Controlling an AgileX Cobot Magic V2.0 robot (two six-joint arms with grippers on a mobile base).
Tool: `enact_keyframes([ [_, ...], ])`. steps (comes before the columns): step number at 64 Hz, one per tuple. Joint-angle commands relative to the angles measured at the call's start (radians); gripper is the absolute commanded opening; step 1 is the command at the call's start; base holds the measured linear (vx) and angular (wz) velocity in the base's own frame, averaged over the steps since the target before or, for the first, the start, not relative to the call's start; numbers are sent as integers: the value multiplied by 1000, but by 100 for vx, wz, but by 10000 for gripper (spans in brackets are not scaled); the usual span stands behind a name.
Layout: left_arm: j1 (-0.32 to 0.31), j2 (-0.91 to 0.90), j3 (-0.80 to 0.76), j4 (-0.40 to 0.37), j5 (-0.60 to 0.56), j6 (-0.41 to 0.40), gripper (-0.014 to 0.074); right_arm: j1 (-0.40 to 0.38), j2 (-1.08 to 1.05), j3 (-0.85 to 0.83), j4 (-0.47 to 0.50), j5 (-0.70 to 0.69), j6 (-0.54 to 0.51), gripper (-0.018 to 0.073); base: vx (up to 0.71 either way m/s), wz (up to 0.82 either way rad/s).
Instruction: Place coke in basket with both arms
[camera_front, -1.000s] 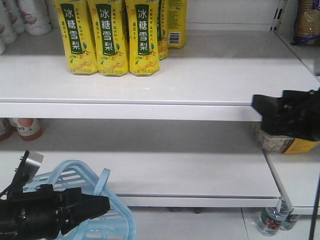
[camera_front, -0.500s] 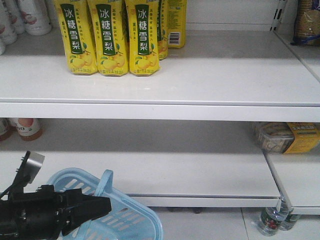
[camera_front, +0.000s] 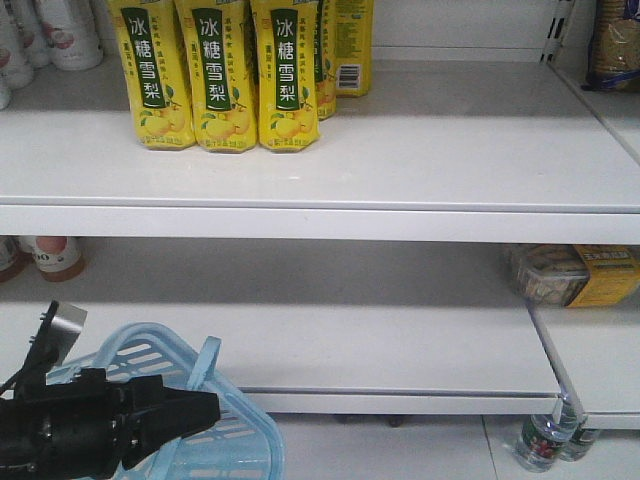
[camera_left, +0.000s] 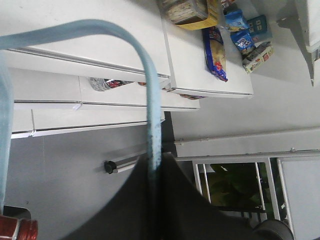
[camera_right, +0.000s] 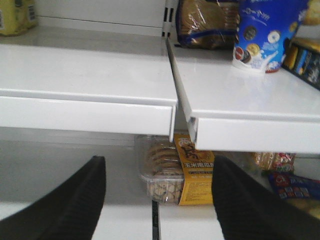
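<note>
Basket (camera_front: 205, 420) swung back left, handle (camera_left: 150, 110) clamped by left gripper (camera_front: 190, 410).

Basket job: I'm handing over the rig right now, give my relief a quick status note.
Left pincer: shut on the basket's handle, holding the light blue basket low in front of the shelves.
Right pincer: open and empty, facing the edge of the upper shelf with a cookie box below it; out of the front view.
Coke: no can shows in any view, nor in the visible part of the basket.
Done: basket picked up.
Left: find the coke, grasp it with the right pincer, drop it in the basket.
</note>
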Motion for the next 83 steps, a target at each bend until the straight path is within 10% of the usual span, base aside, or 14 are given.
enact_keyframes([
  [1,-3,-25,-34,-114,67,3,-6,-6,-19,60,67,-188,-8,455,0,0],
  [37,-3,-25,-34,-114,67,3,-6,-6,-21,153,85,-288,-11,437,0,0],
  [59,-3,-25,-34,-114,67,3,-6,-6,-21,153,87,-268,-11,-19,0,0],
  [83,-3,-25,-34,-114,67,3,-6,-6,-21,153,87,-268,-9,-9,0,0],
])
